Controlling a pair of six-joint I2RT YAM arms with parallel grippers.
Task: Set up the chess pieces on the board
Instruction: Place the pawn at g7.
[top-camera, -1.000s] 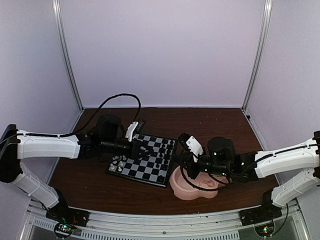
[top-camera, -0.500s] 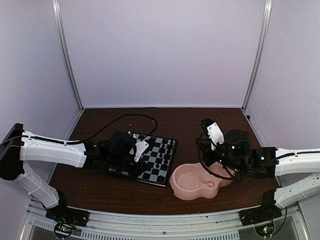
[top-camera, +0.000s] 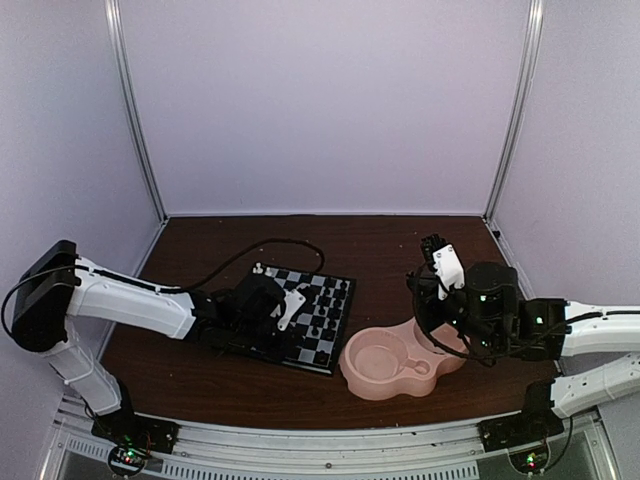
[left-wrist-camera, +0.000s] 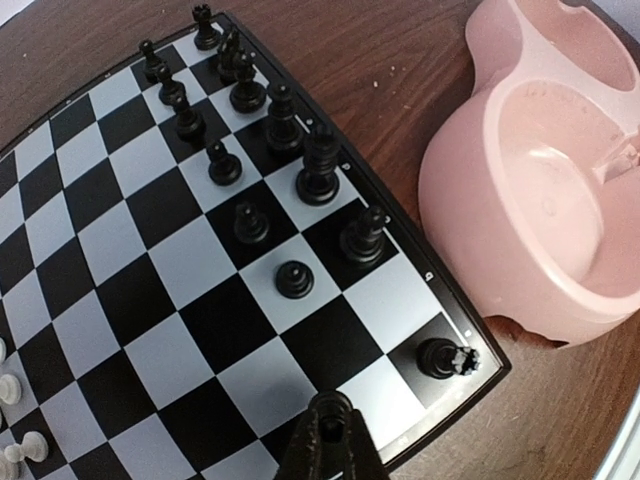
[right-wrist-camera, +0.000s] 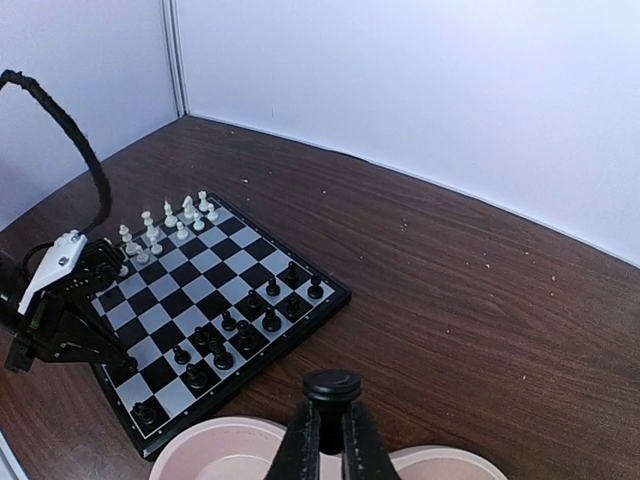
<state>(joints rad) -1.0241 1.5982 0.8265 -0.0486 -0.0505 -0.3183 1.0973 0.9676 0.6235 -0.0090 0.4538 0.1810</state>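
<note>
Right now my left hand hangs with a black chessman held between its fingers, low over an edge square of the small square black-and-pale-grey chessboard. Tiny black plastic chessmen stand along the board edge beside the pink plastic double-bowl dish. Tiny white plastic chessmen line the opposite edge. My right hand is clamped on one black round-topped chessman, raised above the dish on the dark brown wooden surface.
</note>
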